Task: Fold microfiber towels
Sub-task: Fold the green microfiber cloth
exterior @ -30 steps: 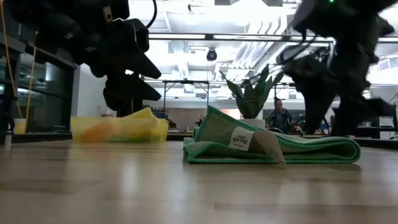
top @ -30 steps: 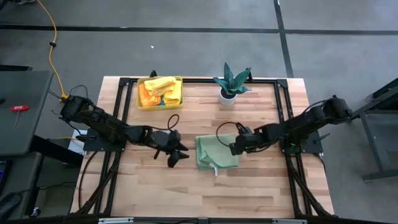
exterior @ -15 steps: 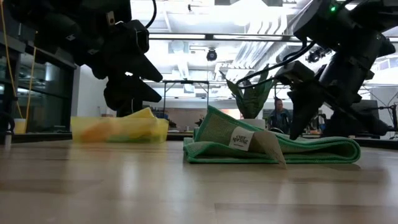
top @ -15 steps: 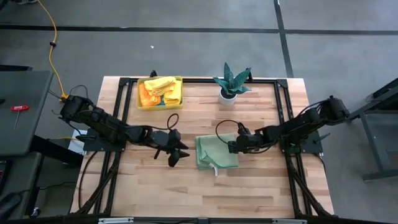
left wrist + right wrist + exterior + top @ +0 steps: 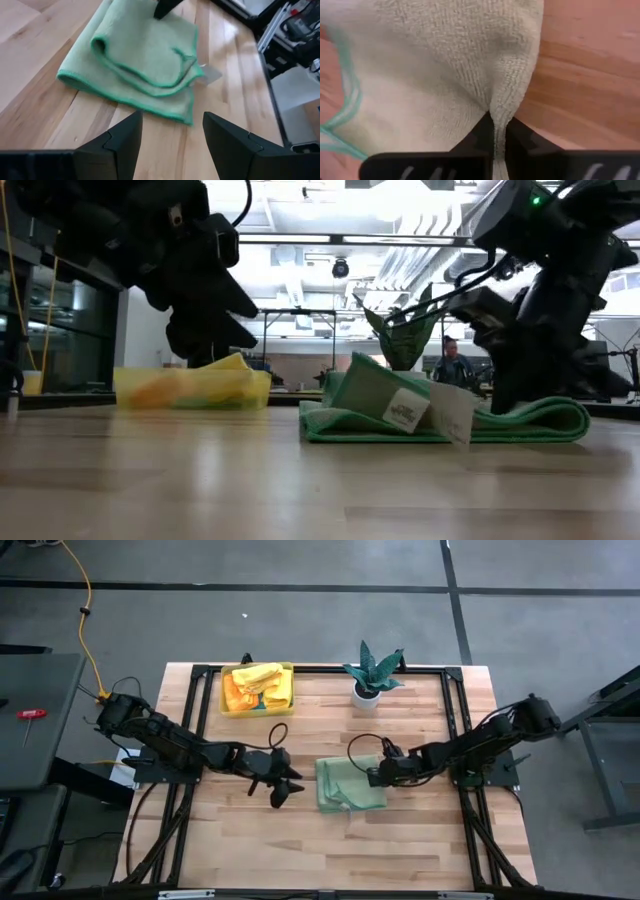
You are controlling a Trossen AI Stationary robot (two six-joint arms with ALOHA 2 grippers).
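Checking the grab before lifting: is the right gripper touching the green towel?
Touching. The right wrist view shows the right gripper with jaws pinched shut on the green towel edge.

A folded towel (image 5: 350, 785) lies mid-worktop (image 5: 400, 840), between both grippers. Behind it stands a potted plant (image 5: 371, 672); a bin (image 5: 257, 689) of towels sits left of that.

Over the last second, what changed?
The right gripper moved in to the right edge of the green towel and shut on it; the towel's near flap and tag shifted slightly. Unchanged: the left gripper open, hovering left of the towel; the yellow bin and plant at the back.
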